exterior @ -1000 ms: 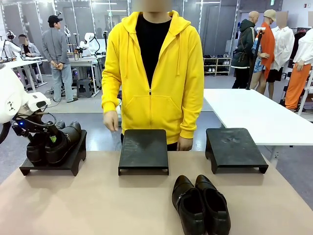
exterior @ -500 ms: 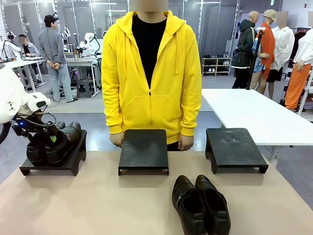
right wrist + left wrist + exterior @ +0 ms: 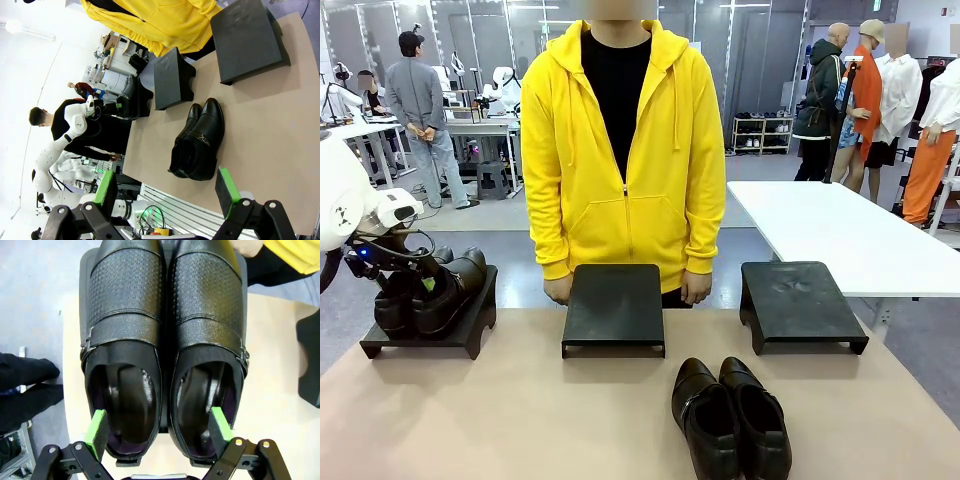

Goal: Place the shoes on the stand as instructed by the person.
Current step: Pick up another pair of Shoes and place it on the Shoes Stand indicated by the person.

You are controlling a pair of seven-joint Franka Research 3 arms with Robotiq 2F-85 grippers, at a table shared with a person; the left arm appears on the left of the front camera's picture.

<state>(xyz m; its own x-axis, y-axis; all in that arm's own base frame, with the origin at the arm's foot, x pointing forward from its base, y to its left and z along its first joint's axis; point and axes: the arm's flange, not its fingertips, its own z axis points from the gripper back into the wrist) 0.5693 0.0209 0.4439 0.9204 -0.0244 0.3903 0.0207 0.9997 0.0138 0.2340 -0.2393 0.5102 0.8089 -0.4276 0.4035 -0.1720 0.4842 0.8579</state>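
Observation:
One dark glossy pair of shoes (image 3: 455, 275) (image 3: 165, 315) sits side by side on the left black stand (image 3: 470, 330). My left gripper (image 3: 425, 285) (image 3: 158, 422) hangs over their heel ends, open. One green pad dips into each shoe's opening and their inner sides lie between the pads. The other dark pair of shoes (image 3: 730, 420) (image 3: 197, 145) lies on the table near the front. High above the table, my right gripper (image 3: 166, 190) is open and holds nothing. The person (image 3: 620, 150) in yellow stands behind the middle stand (image 3: 613, 305), both hands (image 3: 558, 288) at its far edge.
A third black stand (image 3: 800, 300) stands bare at the right of the tan table (image 3: 520, 420). A white table (image 3: 840, 230) lies beyond it at the right. Other people stand far behind.
The person has shifted slightly left and dropped a hand to the middle stand's far edge. My left arm and both pairs of shoes have stayed put.

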